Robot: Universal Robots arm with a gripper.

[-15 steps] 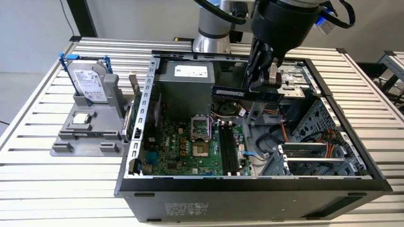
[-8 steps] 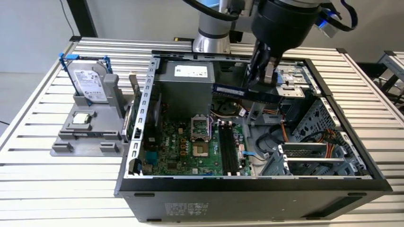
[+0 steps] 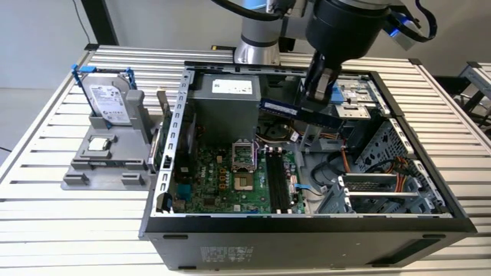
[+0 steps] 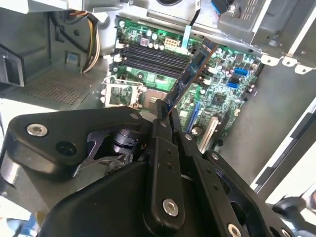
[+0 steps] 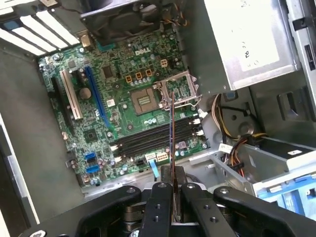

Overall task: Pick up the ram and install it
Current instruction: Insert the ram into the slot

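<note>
Over the open computer case (image 3: 307, 229), the arm (image 3: 345, 23) comes down from the twelve o'clock side of the exterior view. Its thick black wrist is close to upright and the claw (image 5: 173, 174) points into the case. The claw is clenched on the ram (image 3: 300, 113), with flat black metal fingers (image 5: 162, 197) pressed against its two faces. The ram is a thin, narrow, dark board. It hangs roughly level in the air, clear of the green motherboard (image 3: 222, 178), and in the first wrist view it shows edge-on as a fine line.

Beyond the ram in both wrist views lie the long black memory slots (image 5: 153, 139), and just past them is the square, metal-framed processor socket (image 5: 145, 101). In the exterior view the board sits at about seven o'clock from the claw. A boxy grey power supply (image 3: 224, 106) stands at nine o'clock, just beside the ram's far end. A bundle of yellow and black cables (image 5: 232, 121) runs close to the claw, and a perforated metal drive cage (image 3: 383, 190) fills the case at five o'clock.

At nine o'clock from the case, right beside it on the slatted metal worktop (image 3: 69, 230), a grey stand (image 3: 115, 158) holds a silver hard drive (image 3: 107, 99) upright in a blue bracket, with a small square silver chip (image 3: 98, 144) lying below it
</note>
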